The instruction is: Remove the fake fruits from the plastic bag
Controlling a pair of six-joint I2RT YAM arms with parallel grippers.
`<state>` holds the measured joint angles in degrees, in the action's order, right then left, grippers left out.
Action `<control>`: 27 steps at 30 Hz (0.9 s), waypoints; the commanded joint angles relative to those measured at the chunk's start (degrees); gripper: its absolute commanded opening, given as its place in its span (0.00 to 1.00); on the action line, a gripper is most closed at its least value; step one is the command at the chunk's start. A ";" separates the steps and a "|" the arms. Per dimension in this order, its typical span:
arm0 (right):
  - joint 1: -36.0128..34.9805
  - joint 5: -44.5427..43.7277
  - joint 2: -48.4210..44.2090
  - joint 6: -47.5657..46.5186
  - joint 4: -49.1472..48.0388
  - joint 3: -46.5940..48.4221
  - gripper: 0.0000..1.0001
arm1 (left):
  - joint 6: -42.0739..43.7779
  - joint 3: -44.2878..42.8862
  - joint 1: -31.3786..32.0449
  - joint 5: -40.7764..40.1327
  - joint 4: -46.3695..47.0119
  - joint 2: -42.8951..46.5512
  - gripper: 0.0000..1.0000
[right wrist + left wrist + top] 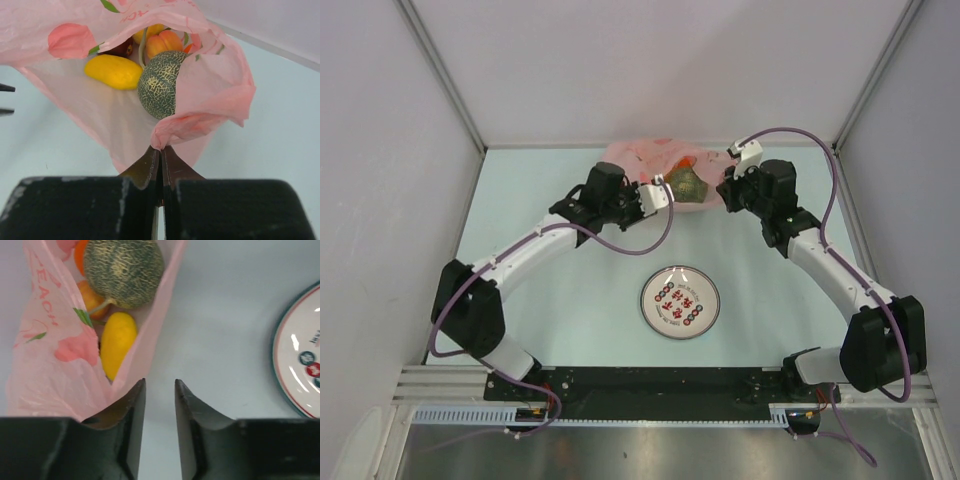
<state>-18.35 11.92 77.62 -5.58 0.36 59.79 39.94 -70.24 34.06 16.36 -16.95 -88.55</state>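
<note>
The pink plastic bag (645, 158) lies at the far middle of the table with its mouth open. Inside are the grey-green netted melon (161, 91), a yellow oval fruit (114, 71), an orange fruit (163, 43) and a dark red piece (123, 48). The left wrist view shows the bag (50, 365), melon (124, 271), yellow fruit (117, 342) and orange fruit (91, 299). My right gripper (160, 148) is shut on the bag's rim (172, 132). My left gripper (160, 382) is open and empty, just beside the bag's near edge.
A round white plate (680, 301) with red and dark print sits in the middle of the table; its rim shows in the left wrist view (280, 365). White walls enclose the table on three sides.
</note>
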 commanded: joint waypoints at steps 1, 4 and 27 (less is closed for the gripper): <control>0.24 0.03 -1.60 0.40 -3.44 0.06 0.04 | 1.45 -6.75 -0.05 -6.60 3.85 -0.48 0.23; 0.33 0.21 -1.25 0.31 -3.52 -0.02 0.04 | 0.67 -6.84 -0.84 -6.52 3.77 0.13 0.05; 1.47 0.38 -2.21 1.98 -3.88 -2.22 0.06 | -3.82 -8.77 -2.95 -1.42 -10.19 3.04 0.59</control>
<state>-17.23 11.94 77.56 -4.45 -1.15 57.95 34.57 -75.02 31.31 11.75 -21.12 -83.26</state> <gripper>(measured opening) 0.056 0.591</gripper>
